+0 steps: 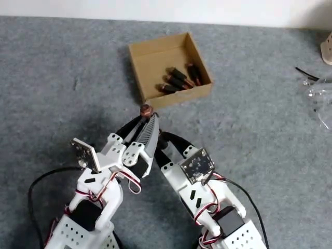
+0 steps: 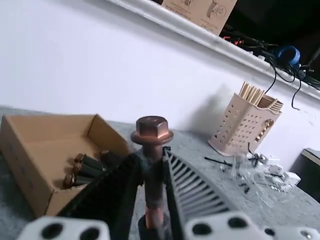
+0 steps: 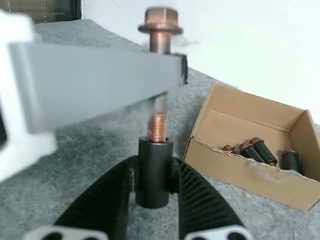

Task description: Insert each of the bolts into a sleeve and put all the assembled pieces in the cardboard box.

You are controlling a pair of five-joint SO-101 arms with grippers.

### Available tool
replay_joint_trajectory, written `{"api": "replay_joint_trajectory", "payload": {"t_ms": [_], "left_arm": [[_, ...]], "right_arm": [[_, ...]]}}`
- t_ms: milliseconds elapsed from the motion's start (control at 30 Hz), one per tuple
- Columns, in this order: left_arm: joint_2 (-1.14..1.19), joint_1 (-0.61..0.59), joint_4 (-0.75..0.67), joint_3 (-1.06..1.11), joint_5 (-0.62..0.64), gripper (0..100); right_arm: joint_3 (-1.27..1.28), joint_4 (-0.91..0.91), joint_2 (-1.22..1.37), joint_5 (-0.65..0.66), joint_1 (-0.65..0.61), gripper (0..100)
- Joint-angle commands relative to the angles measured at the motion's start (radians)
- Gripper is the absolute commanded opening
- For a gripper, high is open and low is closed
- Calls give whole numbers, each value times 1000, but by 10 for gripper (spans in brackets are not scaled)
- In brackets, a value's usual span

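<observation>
Grey worktop (image 1: 62, 78): several assembled pieces (image 1: 179, 79) already lie in the cardboard box (image 1: 150, 57), and just beside it the left jaws pinch a bolt (image 2: 152, 134) whose tip enters the sleeve (image 3: 154, 170) pinched by the right jaws

Dark print and small diagrams showing on tan carton (image 2: 200, 11), standing far behind cardboard box (image 2: 25, 165); lettering staying too small for reading. Nothing else legible.

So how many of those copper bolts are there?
5. One bolt stands upright in the left gripper, its tip at the black sleeve held by the right gripper. Four sleeved ones lie in the cardboard box; more may hide there.
</observation>
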Motion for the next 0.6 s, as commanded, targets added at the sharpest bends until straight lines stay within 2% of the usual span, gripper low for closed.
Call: {"api": "replay_joint_trajectory", "payload": {"t_ms": [0, 267, 567], "left_arm": [[-7, 18, 14, 19, 2, 5], [-7, 19, 60, 19, -2, 5], [-7, 25, 109, 19, 0, 5]], "right_arm": [[104, -2, -19, 14, 22, 4], [102, -2, -19, 14, 22, 4], [99, -2, -21, 14, 76, 4]]}}
